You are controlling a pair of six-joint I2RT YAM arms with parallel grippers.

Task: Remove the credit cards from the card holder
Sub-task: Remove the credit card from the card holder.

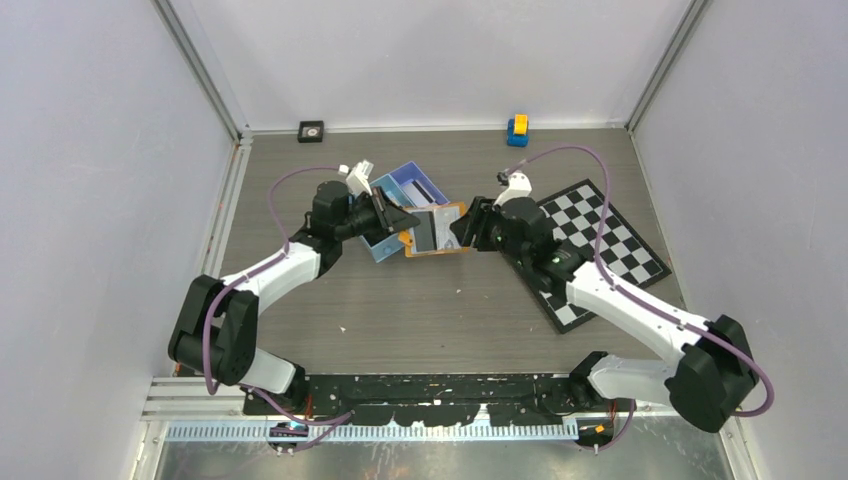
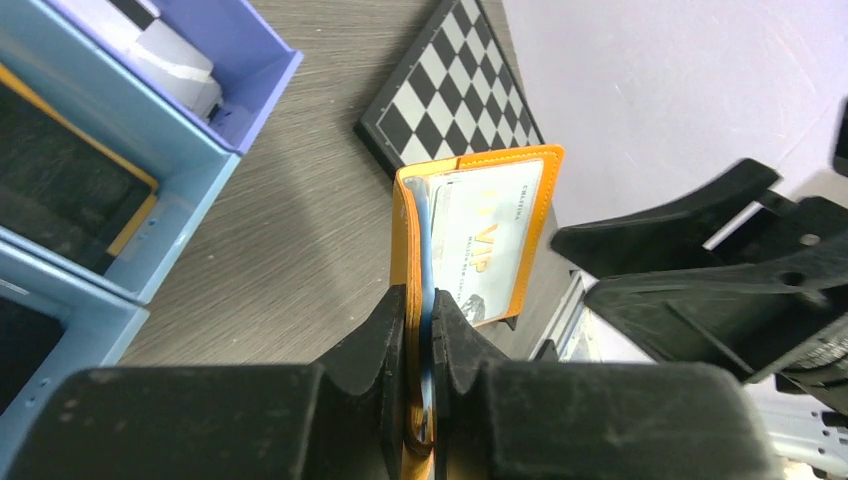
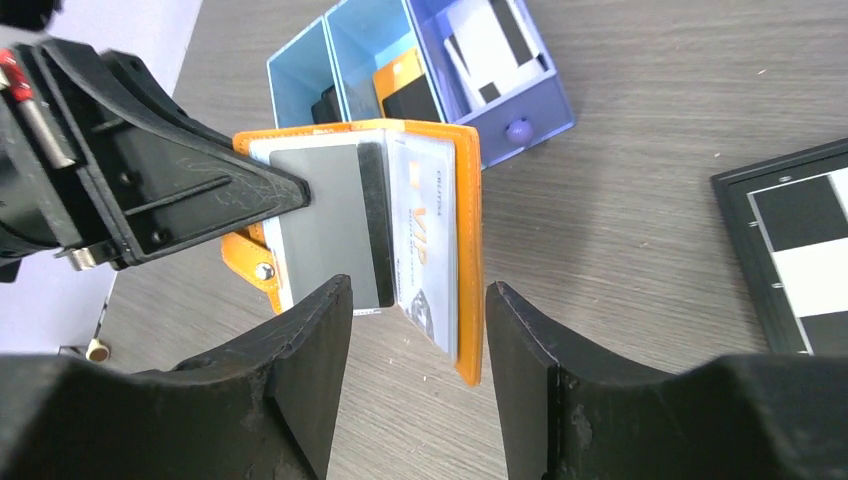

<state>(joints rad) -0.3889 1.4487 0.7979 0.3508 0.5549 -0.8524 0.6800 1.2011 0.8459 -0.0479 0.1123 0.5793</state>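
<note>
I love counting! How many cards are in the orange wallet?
2: a grey striped card in the open orange card holder, and a VIP card beside it. Others may be hidden.

The card holder (image 1: 440,232) is near the middle of the worktop (image 1: 440,310), with the credit cards (image 3: 325,225) tucked inside it. The left end effector (image 2: 421,320) pinches its edge from 9 o'clock. The right end effector (image 3: 418,300) faces it from 3 o'clock, fingers apart on either side of its rim. The tray (image 3: 530,105) sits just behind at 11 o'clock, a loose card (image 3: 490,45) lying in its end compartment. The chequered board (image 1: 610,240) lies at 3 o'clock, under the right arm. By the far wall, a small block (image 1: 517,130) sits at 1 o'clock and a small square piece (image 1: 311,131) at 11 o'clock.
</note>
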